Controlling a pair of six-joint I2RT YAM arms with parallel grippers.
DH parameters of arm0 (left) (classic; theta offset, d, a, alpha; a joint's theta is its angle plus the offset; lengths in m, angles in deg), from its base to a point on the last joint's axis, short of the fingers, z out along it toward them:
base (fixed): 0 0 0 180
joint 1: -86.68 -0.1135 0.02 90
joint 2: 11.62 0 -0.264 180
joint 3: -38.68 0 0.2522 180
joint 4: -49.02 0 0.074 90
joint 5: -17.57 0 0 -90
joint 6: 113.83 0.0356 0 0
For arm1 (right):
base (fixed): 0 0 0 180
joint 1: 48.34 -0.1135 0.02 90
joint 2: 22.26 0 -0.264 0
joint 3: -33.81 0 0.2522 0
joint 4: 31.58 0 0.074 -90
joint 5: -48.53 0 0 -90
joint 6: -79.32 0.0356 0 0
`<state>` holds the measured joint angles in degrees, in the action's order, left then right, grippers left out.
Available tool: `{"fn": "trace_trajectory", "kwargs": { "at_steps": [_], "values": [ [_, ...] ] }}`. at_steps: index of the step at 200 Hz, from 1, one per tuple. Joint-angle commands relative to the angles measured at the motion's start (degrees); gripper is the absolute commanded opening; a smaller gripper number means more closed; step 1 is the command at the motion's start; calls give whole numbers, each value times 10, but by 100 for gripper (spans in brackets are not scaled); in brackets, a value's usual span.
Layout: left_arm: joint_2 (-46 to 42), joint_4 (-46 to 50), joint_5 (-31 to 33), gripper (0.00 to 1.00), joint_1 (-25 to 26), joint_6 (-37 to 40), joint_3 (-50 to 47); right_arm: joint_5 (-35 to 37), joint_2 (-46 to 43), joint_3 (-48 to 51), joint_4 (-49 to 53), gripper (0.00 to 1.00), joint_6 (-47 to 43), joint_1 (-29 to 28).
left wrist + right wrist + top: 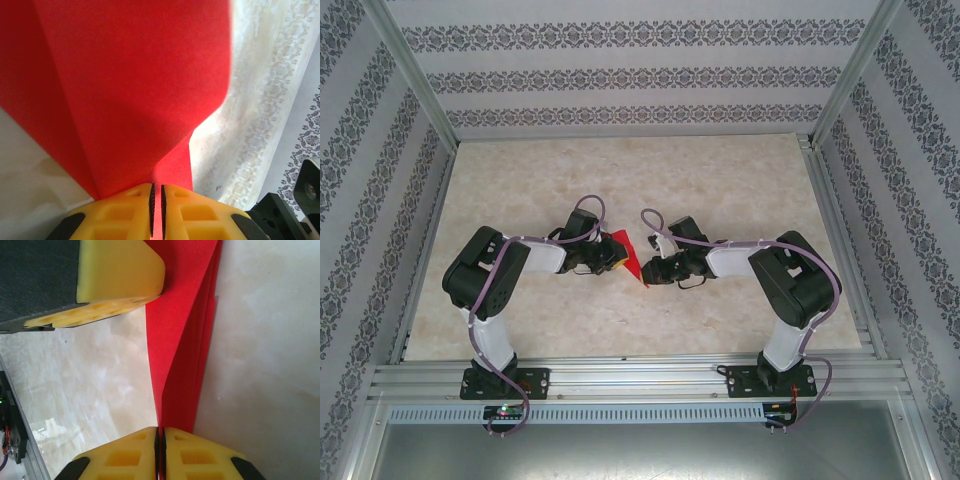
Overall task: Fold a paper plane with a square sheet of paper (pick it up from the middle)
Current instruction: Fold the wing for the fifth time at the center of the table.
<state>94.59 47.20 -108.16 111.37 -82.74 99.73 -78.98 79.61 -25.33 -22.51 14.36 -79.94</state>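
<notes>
- Red paper (628, 256) sits at the middle of the bench (620, 180), strung between the two arms.
- Left pincer (156, 194) is clenched on the paper: its yellow jaws are pressed together on a narrow red tail, and the folded body fans out wide beyond it.
- Right pincer (160, 436) is clenched too, nipping the pointed end where several layers stack up.
- Whether the paper's lower edge touches the bench, I cannot tell.
- Handling call: it's feather-light, so weight is no worry, but it's thin and floppy away from the creases.
- The layered folds look stiffer than a single ply, so the folded spine is the place to grip, not a loose flap.
- It looks smooth enough that a light pinch may let it slide, while a hard pull between the two arms could tear it or drag a crease out of line.
- Any sideways twist will likely leave a stray crease, so gentle, straight moves are called for.
</notes>
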Motion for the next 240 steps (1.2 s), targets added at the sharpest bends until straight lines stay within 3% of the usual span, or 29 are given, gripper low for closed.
{"fn": "trace_trajectory", "kwargs": {
  "at_steps": [1,77,132,160,240],
  "values": [
    [13,29,10,16,5,15,11,4,2,2,1,7,-12,6],
    [17,36,11,16,6,19,13,-32,33,7,-24,5,2,20],
    [18,37,9,16,6,20,15,-21,-30,-2,13,19,15,23],
    [18,39,7,16,5,22,16,15,-68,-13,51,20,14,21],
    [22,43,9,16,6,21,16,13,7,-77,80,6,17,-25]
  ]
}}
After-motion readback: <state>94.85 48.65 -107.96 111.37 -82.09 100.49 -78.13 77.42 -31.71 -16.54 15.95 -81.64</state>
